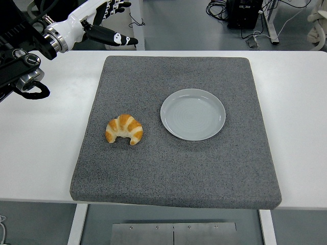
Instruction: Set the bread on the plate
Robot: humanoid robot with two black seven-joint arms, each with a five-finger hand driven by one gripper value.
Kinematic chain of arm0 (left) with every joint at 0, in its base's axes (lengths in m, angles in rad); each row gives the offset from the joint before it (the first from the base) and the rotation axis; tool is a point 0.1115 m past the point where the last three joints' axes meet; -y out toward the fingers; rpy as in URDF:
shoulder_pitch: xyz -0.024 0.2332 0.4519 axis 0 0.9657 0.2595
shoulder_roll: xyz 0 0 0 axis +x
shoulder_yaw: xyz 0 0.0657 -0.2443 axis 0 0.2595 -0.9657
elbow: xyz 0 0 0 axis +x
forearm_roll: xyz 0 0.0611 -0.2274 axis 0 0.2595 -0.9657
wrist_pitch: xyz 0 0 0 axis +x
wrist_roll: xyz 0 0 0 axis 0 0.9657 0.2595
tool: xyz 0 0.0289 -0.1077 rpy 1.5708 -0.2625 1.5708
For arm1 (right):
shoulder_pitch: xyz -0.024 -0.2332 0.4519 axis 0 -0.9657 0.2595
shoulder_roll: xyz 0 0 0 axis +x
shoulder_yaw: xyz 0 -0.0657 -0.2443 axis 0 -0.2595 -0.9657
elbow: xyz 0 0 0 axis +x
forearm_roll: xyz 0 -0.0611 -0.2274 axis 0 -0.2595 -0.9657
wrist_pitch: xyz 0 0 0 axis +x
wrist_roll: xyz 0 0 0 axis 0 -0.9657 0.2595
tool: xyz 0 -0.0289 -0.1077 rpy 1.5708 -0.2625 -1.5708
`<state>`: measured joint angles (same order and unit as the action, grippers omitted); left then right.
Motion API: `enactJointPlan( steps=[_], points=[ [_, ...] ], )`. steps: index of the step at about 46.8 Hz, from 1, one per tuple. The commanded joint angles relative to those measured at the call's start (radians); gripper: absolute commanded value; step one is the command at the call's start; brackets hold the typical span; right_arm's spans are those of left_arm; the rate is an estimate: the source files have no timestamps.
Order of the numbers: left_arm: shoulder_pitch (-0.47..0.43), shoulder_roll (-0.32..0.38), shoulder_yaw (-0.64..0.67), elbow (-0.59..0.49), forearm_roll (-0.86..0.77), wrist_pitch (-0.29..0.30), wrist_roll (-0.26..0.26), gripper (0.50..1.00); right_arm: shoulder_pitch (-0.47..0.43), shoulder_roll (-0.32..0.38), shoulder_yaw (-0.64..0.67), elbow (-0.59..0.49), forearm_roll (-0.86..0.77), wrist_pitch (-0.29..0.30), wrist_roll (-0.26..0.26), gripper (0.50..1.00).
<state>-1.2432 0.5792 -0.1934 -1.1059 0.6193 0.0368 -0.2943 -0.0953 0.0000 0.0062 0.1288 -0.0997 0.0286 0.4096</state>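
Observation:
A golden croissant (124,129) lies on the left half of a grey mat (173,168). An empty pale grey plate (192,114) sits to its right, near the mat's middle, apart from the croissant. My left hand (110,23) is at the top left, above the table's far edge, well behind the croissant. Its fingers are spread and hold nothing. My right hand is out of view.
The grey mat lies on a white table (296,102). Beyond the far edge are a table leg (135,23), cables and black equipment (245,13) on the floor.

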Motion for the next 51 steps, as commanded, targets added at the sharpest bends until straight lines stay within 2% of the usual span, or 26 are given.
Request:
enactJointPlan(
  steps=[1, 8, 16, 32, 39, 51],
  points=[
    [0.01, 0.016, 0.0, -0.038, 0.036, 0.0, 0.009, 0.963, 0.0, 0.0, 0.0, 0.0, 0.0, -0.001, 0.0, 1.0],
    [0.038, 0.04, 0.0, -0.117, 0.118, 0.0, 0.018, 0.963, 0.0, 0.0, 0.0, 0.0, 0.0, -0.001, 0.0, 1.0],
    [0.067, 0.051, 0.003, -0.15, 0.145, -0.001, 0.035, 0.963, 0.0, 0.0, 0.0, 0.0, 0.0, 0.001, 0.0, 1.0],
    [0.1, 0.185, 0.058, -0.338, 0.197, -0.001, 0.044, 0.963, 0.0, 0.0, 0.0, 0.0, 0.0, -0.001, 0.0, 1.0],
    [0.126, 0.215, 0.058, -0.367, 0.27, -0.001, 0.044, 0.963, 0.0, 0.0, 0.0, 0.0, 0.0, -0.001, 0.0, 1.0],
    [0.177, 0.22, 0.061, -0.367, 0.315, -0.001, 0.044, 0.963, 0.0, 0.0, 0.0, 0.0, 0.0, 0.001, 0.0, 1.0]
  ],
)
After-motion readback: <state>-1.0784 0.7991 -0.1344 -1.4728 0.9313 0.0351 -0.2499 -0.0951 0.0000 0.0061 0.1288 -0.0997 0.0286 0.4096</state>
